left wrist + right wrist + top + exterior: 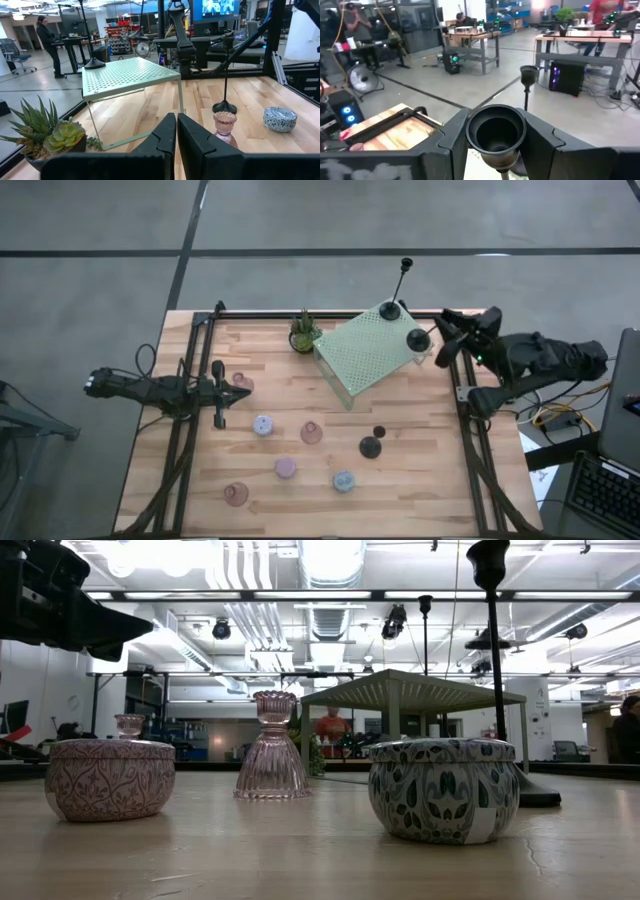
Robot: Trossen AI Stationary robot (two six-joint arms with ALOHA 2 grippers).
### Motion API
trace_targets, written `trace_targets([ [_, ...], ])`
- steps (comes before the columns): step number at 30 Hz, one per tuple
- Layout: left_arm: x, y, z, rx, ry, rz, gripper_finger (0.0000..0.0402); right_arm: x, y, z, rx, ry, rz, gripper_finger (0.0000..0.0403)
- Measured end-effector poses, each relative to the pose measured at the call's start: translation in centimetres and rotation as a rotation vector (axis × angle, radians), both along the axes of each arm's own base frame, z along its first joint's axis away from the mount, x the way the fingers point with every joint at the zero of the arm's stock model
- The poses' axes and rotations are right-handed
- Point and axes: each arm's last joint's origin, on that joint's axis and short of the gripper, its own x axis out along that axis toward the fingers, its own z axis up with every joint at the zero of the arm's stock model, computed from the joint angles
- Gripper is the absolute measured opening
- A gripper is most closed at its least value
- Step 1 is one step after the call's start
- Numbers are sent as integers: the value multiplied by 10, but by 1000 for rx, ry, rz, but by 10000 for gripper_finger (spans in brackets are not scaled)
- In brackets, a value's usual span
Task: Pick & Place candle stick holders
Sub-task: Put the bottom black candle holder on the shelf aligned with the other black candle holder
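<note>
Wooden table [420, 480] filling the middle of the high view, with dark frame rails down both sides. Toward its far right, pale green perforated platform [365, 355], set at an angle.

Right arm reaching in from the right edge. Right gripper [447, 338] at the platform's right corner, jaws partly open and clamped on the cup-shaped top of the held black holder [496, 131], one finger pressed against each side of that cup. Thin stem dropping away below, out of sight in the wrist view. From above, round base over the platform's right corner; resting or lifted, cannot tell.

Left arm low over the table's left side. Left gripper [232, 392] closed tight, fingers [165, 135] meeting, nothing between them.

Second black holder [393, 310] on the platform's far corner. Third black holder [371, 446] on bare wood, on the near side of the platform.

First glass cup [242, 384] just beside the left fingertips, outside the jaws. Middle glass cup [312, 433] near the table's centre. Last glass cup [236, 494] at the near left.

Lilac holder [263, 425], pink holder [286, 468] and blue holder [343, 481] in a loose diagonal across the near half, all well apart from both grippers.

Small potted plant [303, 332] at the far edge, just beside the platform's left corner.
</note>
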Motion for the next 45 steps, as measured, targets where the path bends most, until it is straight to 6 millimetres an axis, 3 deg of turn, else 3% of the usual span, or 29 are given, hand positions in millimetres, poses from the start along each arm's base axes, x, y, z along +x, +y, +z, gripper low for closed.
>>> trace_targets([
  [5, 0, 0, 0, 0, 0, 0, 21, 15, -14, 4, 38, -18, 78, 137],
  [13, 0, 0, 0, 0, 0, 0, 21, 39, -40, -4, 48, 97, 47, 137],
  [35, 0, 0, 0, 0, 0, 0, 21, 46, -101, -15, 158, 137, -49, 137],
  [45, 0, 0, 0, 0, 0, 0, 21, 58, -113, -21, 167, 152, -44, 137],
])
